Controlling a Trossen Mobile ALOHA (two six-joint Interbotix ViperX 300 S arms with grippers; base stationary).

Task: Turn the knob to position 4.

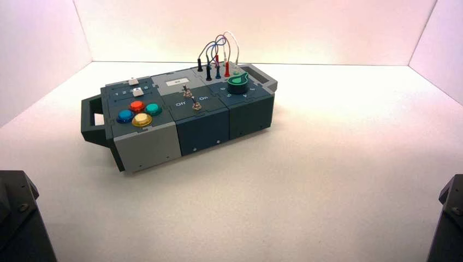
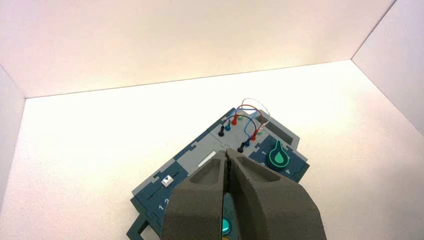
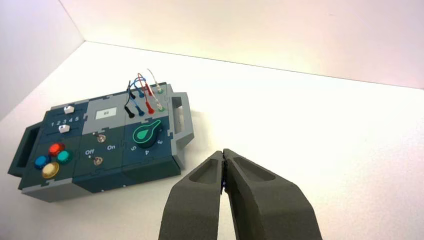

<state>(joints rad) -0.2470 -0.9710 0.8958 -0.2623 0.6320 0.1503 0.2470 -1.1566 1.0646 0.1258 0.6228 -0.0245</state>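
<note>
The knob [image 1: 238, 83] is a dark round dial with a bright green teardrop cap, on the box's right-hand end next to the wire sockets. In the right wrist view the knob [image 3: 146, 134] has 5, 4 and 3 printed along its near side, and its pointer tip aims away from them toward the box's handle. The left wrist view also shows the knob [image 2: 278, 156]. My left gripper [image 2: 228, 152] is shut and empty, held back from the box. My right gripper [image 3: 223, 151] is shut and empty over the bare floor, well short of the box's right end.
The box [image 1: 147, 144] stands turned, with a handle [image 1: 90, 117] at its left end. On top are red, teal, blue and yellow push buttons [image 1: 137, 105], two metal toggle switches [image 1: 187, 91], two white-capped sliders [image 1: 134, 82] and looped wires [image 1: 218, 49]. White walls enclose the floor.
</note>
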